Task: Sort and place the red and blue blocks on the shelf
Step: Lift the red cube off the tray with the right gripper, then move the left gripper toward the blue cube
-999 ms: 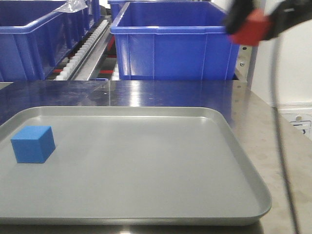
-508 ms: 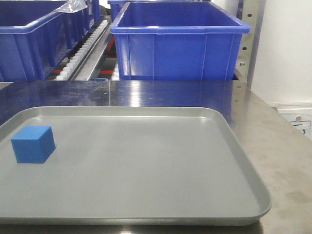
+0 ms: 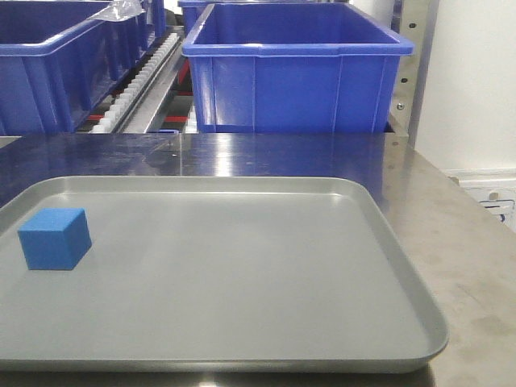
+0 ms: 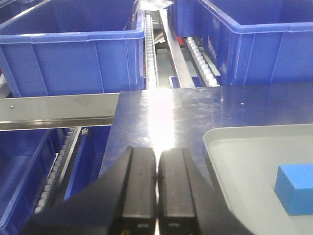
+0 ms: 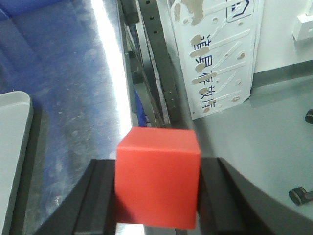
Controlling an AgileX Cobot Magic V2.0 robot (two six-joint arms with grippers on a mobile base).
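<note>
The blue block [image 3: 54,238] rests on the left part of the grey tray [image 3: 339,189]; the left wrist view shows the blue block [image 4: 296,188] at the right edge. My left gripper [image 4: 157,161] is shut and holds nothing, hovering over the steel tabletop to the left of the tray. The red block [image 5: 157,176] is clamped between the black fingers of my right gripper [image 5: 157,188], held in the air above the table's right edge. The shelf [image 4: 58,108] with its steel front rail and white roller tracks lies behind the table. Neither gripper appears in the front view.
Large blue crates [image 3: 294,68] stand on the shelf tiers behind the table, another blue crate [image 4: 73,56] at the left. A perforated steel upright [image 5: 159,63] and a white labelled panel [image 5: 215,54] stand off the table's right edge, with grey floor beyond.
A second ago the right gripper with the red block showed at the front view's upper right; it has since left that view. The blue block and tray have not moved.
</note>
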